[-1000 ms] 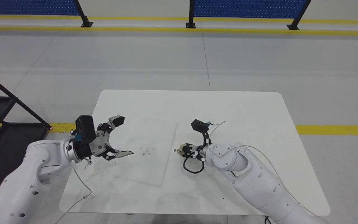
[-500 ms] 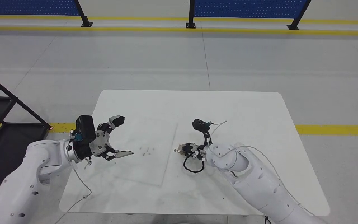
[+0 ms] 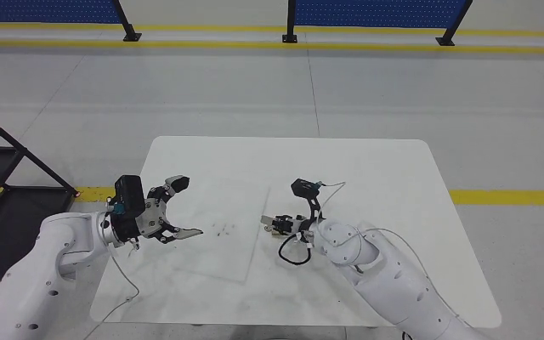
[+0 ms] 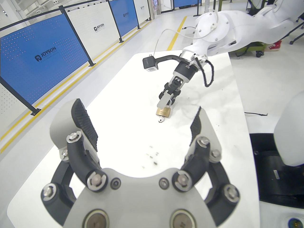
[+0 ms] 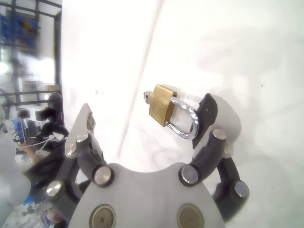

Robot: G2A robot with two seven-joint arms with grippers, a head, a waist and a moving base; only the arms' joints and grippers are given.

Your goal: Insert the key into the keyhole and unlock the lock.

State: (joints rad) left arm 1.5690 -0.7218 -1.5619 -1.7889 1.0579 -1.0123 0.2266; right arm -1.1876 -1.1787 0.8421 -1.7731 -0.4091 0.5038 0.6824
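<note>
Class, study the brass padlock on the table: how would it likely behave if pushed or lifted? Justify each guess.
The padlock looks like solid brass, so probably rigid and heavy for its size. Lying flat on the table, it should slide rather than roll or tip. Its polished shackle may prove slippery to grip.

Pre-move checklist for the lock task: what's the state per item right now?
1. Free left hand: ok, open, empty, above the table.
2. Grip of right hand on the padlock: not ok. It is open, and one finger only touches the shackle.
3. Position of key: ok, at the keyhole end of the body. How deep it sits: cannot tell.
4. Shackle released: ok, one leg looks out of its hole in the body.
5. Padlock resting on the table: ok.
</note>
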